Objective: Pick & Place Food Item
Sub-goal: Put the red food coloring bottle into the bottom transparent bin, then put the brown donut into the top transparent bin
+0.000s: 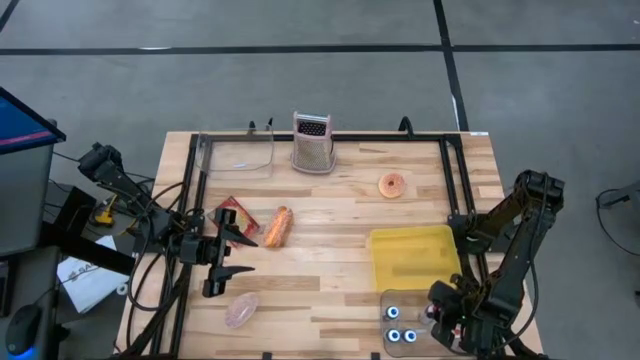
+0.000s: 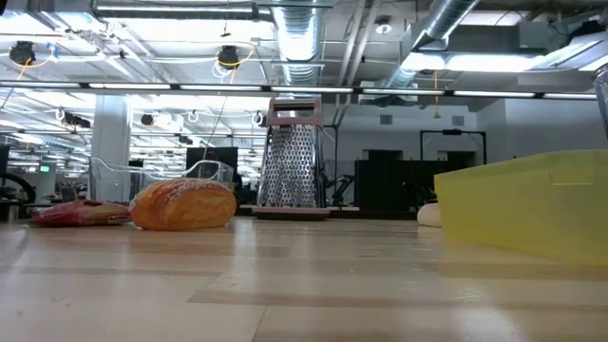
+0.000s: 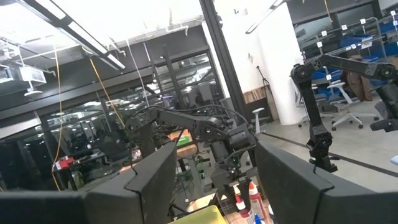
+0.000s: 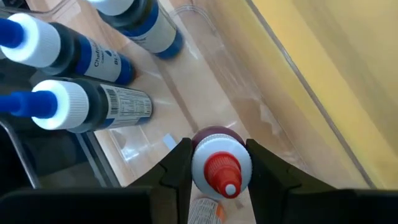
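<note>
the bread roll lies on the wooden worktop, left of the middle, with a red packet just beside it on the left. in the low view the roll sits flat on the boards with the packet next to it and a metal grater standing upright farther back.

the left gripper hangs over the left part of the worktop, close to the roll and a little nearer the front edge, its two dark fingers spread apart and holding nothing. the roll is apart from them, just beyond the upper finger. in the left wrist view the gripper points out level into the room, with the gap between the fingers empty. a pale pink item lies on the boards near the front edge, below this gripper.

the right gripper is well apart from the roll, down at the front right corner over a clear bin that holds blue-capped bottles. in the right wrist view its fingers are closed on a red-tipped bottle standing in that bin, one finger on each side of it. a yellow tray lies just behind the bin, and a doughnut sits farther back on the right half.
</note>
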Controlling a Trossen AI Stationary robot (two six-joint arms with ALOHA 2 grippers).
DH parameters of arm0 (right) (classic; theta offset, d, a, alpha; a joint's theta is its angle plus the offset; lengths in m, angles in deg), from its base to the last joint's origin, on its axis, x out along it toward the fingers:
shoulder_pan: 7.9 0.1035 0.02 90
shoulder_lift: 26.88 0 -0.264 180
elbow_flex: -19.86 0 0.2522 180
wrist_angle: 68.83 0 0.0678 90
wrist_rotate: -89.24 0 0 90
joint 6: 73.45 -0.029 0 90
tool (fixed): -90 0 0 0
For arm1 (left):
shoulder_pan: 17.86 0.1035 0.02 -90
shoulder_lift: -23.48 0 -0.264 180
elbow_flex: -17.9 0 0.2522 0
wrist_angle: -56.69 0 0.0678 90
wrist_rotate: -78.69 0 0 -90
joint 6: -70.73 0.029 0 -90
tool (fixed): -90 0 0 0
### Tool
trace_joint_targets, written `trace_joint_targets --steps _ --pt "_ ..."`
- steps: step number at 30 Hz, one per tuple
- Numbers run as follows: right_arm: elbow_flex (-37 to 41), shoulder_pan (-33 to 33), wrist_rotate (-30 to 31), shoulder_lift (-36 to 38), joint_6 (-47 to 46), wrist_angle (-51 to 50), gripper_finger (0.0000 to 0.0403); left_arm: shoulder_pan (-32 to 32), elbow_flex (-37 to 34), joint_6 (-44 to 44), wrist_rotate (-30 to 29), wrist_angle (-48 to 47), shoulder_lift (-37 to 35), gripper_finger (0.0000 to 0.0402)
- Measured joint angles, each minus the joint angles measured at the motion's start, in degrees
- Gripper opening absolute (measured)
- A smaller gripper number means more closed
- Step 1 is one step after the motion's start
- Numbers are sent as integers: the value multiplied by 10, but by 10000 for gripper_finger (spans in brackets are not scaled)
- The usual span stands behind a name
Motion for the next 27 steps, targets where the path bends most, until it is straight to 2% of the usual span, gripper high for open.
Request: trace_joint_targets --steps 7,10,18,27 --pt "1 0 -16 -1 3 8 181 0 0 0 0 0 0 213" --pt "1 0 -17 -2 2 12 199 0 0 0 0 0 0 213" --pt "-6 0 -10 -2 5 22 200 0 0 0 0 0 0 213" --pt "-52 -1 81 -2 27 -56 203 0 0 0 0 0 0 213"
